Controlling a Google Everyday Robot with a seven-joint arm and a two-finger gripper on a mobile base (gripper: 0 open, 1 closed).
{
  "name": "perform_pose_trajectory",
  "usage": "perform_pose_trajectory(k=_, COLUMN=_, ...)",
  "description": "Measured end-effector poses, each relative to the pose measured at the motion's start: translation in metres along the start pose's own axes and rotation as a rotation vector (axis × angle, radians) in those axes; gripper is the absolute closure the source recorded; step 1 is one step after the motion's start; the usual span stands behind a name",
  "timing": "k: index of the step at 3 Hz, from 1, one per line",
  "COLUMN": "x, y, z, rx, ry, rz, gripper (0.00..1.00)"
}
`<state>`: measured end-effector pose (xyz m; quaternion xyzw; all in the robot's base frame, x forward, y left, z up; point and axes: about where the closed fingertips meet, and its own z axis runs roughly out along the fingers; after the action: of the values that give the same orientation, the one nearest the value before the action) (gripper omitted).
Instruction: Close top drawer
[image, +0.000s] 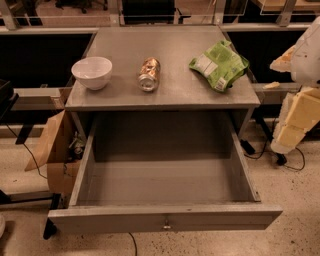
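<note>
The top drawer (210, 218) is standing pulled fully out towards the near edge, its long grey front panel reaching past the cabinet (165, 97) on both sides. The small knob (166, 225) is sitting at the centre of the panel. The inside of the drawer is showing bare grey metal.

On the cabinet top, a white bowl (92, 72) is resting upright at the left, a can (149, 74) is lying on its side in the middle, and a green bag (219, 65) is lying at the right.

The gripper (289, 134) is hanging at the far right, beside the cabinet and well apart from the drawer. Its fingers are wide apart.

A cardboard box (50, 150) is leaning at the left of the cabinet
</note>
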<state>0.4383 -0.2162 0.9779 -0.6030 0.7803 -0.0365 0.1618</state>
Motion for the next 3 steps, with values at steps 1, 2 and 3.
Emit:
perform_pose_trajectory(k=1, x=0.0, y=0.0, z=0.0, rx=0.0, ry=0.0, rz=0.0, gripper=0.0)
perform_pose_trajectory(k=2, x=-0.003, y=0.001, z=0.005, rx=-0.001, ry=-0.021, rz=-0.013, gripper=0.0)
perform_pose_trajectory(k=3, x=-0.007, y=0.002, z=0.039, rx=-0.023, ry=-0.05, rz=-0.015, gripper=0.0)
